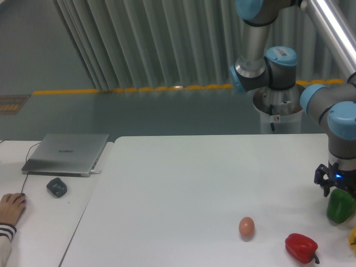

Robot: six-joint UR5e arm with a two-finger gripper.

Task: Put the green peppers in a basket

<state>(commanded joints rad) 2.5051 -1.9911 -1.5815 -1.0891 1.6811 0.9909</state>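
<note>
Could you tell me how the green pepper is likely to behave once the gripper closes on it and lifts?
The green pepper looks glossy, so the gripper just above it may slip. Its lobed, rounded shape suggests it could rock or roll if nudged. It probably stays stiff.

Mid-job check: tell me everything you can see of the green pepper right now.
The green pepper is glossy, bright green and lobed, close in size to the red pepper. It sits on the white table near the right edge of the view, behind and to the right of the red pepper. The end effector hangs directly over its top; whether the fingers touch it cannot be told. Its stem is hidden. No basket is in view.
</note>
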